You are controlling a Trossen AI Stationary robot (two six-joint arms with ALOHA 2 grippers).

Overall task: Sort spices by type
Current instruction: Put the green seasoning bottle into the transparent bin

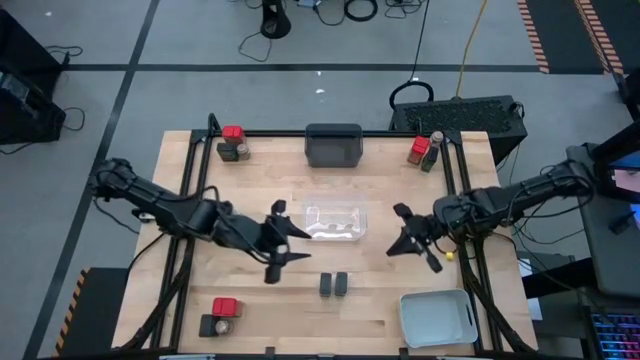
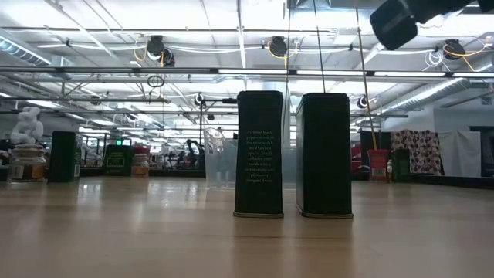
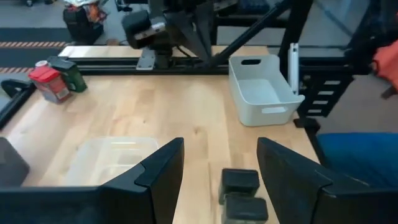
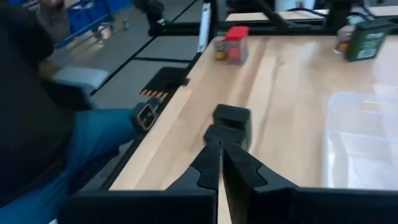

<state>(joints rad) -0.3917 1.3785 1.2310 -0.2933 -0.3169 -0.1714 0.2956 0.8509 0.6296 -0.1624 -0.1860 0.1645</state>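
Observation:
Two black boxy spices stand side by side near the table's near edge, at its middle; the low view shows these two black boxy spices upright on their bases. More spices stand in small groups: red-topped and dark ones at the far left, far right and near left. My left gripper hovers open, left of the clear tray; in its wrist view the gripper holds nothing, and the black boxes lie below it. My right gripper, seen in its own view, is shut and holds nothing.
A dark grey tray sits at the far middle and a pale grey tray at the near right corner. A black frame rail runs along each side of the table. A person in blue trousers is beside the table's near edge.

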